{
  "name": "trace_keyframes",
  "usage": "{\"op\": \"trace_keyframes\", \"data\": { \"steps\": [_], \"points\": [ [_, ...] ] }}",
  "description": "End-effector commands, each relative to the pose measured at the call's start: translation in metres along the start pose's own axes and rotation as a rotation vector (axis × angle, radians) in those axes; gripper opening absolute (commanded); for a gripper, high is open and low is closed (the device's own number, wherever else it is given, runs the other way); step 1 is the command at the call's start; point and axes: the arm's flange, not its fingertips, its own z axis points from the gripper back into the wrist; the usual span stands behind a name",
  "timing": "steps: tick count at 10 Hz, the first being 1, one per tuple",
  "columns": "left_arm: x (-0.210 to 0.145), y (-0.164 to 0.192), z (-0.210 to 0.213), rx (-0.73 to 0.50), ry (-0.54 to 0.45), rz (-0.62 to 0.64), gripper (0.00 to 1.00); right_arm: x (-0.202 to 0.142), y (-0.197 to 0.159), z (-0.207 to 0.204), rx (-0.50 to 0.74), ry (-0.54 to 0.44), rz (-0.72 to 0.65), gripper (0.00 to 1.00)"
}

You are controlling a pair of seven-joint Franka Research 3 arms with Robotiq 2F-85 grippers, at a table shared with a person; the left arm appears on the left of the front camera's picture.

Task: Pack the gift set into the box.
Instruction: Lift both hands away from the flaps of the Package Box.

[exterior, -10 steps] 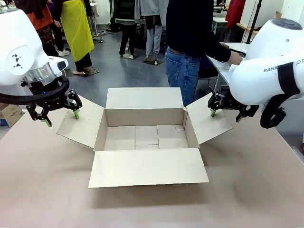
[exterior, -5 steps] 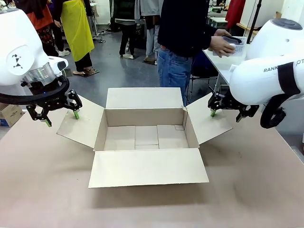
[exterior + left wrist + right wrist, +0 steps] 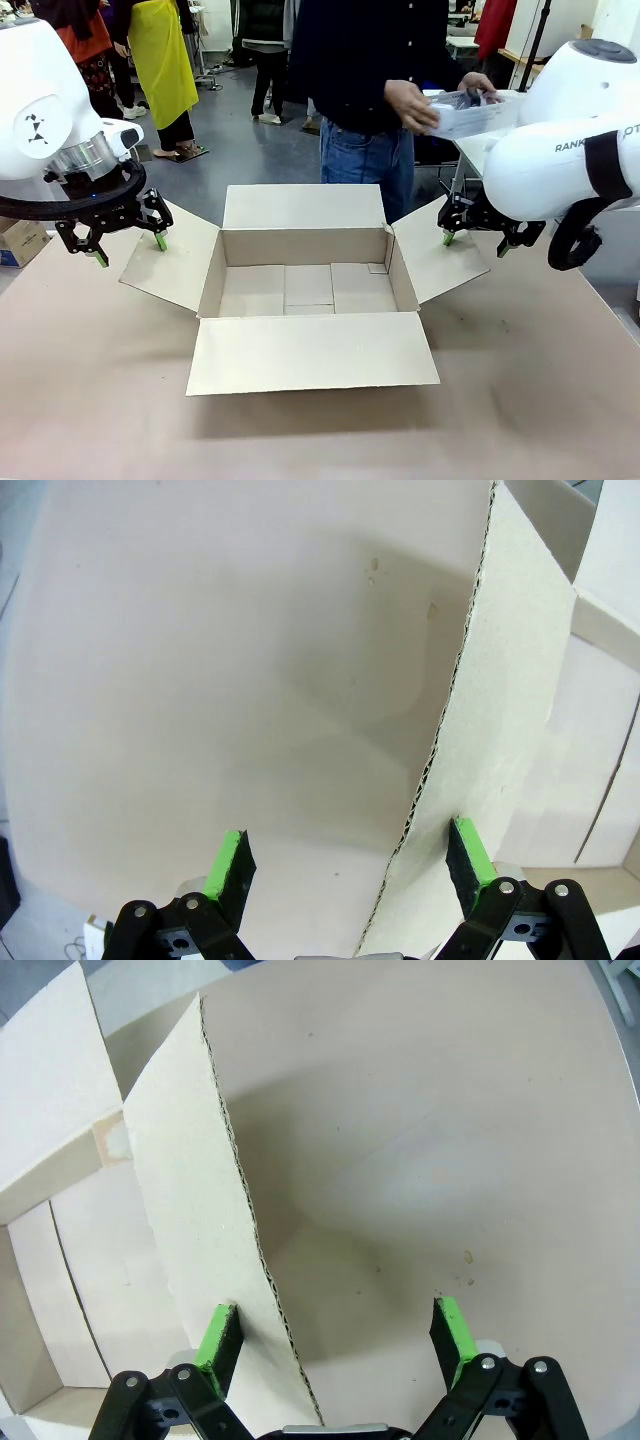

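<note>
Front view: open box (image 3: 310,352) on the worktop (image 3: 520,390), gift set (image 3: 476,112) held up in a person's hand (image 3: 412,103) beyond the far right corner.
Left claw (image 3: 130,251) and right claw (image 3: 473,243) are both spread apart, each straddling the edge of a side flap.

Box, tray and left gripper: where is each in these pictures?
box (image 3: 310,352): front view, on its near flap.
tray (image 3: 478,115): front view, on its pale side wall.
left gripper (image 3: 130,251): front view, midway between its green fingertips.
</note>
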Motion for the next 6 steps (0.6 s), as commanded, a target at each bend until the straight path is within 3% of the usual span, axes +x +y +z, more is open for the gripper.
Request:
{"op": "trace_keyframes", "data": {
  "steps": [1, 6],
  "points": [
    [-0.0003, 0.0005, 0.0014, 0.018, -0.006, 0.012, 1.0, 0.0015, 0.0025, 0.0001, -0.024, -0.011, -0.017, 1.0],
    [-0.0003, 0.0005, 0.0014, 0.018, -0.006, 0.012, 1.0, 0.0015, 0.0025, 0.0001, -0.024, -0.011, -0.017, 1.0]
  ]
}}
